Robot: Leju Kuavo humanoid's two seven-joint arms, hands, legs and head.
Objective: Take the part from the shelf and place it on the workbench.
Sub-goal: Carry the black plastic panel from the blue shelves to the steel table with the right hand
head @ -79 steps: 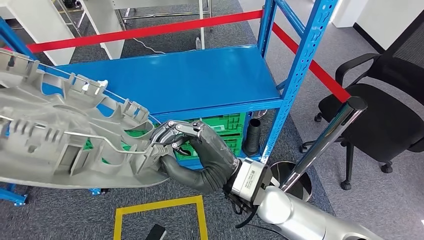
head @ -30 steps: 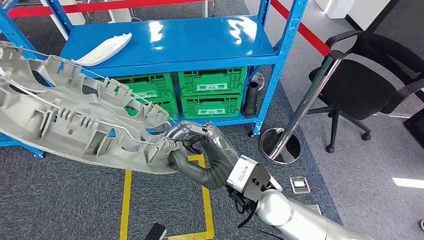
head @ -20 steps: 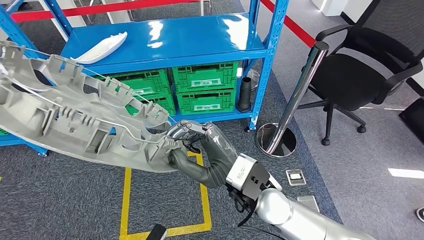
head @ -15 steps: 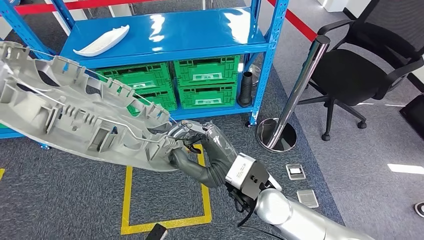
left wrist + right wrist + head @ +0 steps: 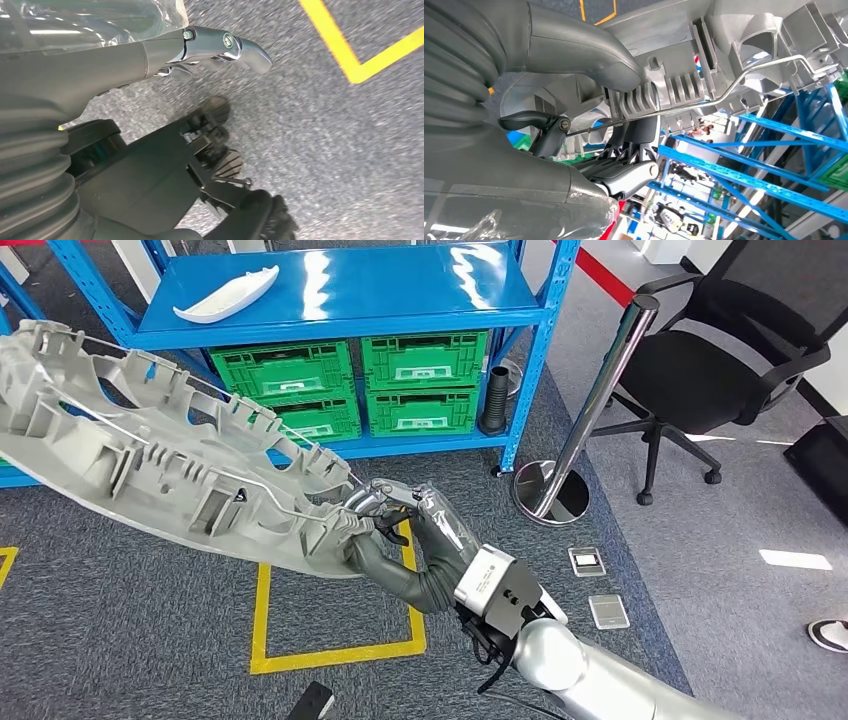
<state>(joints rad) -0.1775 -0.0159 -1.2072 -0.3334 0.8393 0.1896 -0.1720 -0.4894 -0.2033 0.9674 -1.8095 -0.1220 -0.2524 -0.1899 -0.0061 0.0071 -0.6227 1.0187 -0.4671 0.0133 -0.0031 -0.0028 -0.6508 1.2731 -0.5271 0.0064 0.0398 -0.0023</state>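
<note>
A: Where is the part (image 5: 170, 475) in relation to the fingers?

B: The right hand (image 5: 400, 540) grasps it at its near end. The dark fingers (image 5: 368, 502) wrap over the upper edge beside a thin metal rod (image 5: 724, 92), and the thick thumb (image 5: 589, 60) presses on the ribbed grey face from the other side. From the fingers the part reaches far away to the left, in the air above the grey carpet, in front of the blue shelf (image 5: 340, 290).

A: And the left hand (image 5: 220, 47)?

B: In the left wrist view its fingers are stretched out loosely above the carpet, near a yellow floor line (image 5: 350, 55). They hold nothing.

A: What is hard to see?

B: The far end of the part is cut off at the picture's edge, so its whole length is not visible. The part also hides a piece of the green crates (image 5: 420, 380). Whether the fingertips hook the rod itself or only the plastic beside it, I cannot tell. A white piece (image 5: 225, 295) lies on the shelf, well apart from the fingers.
</note>
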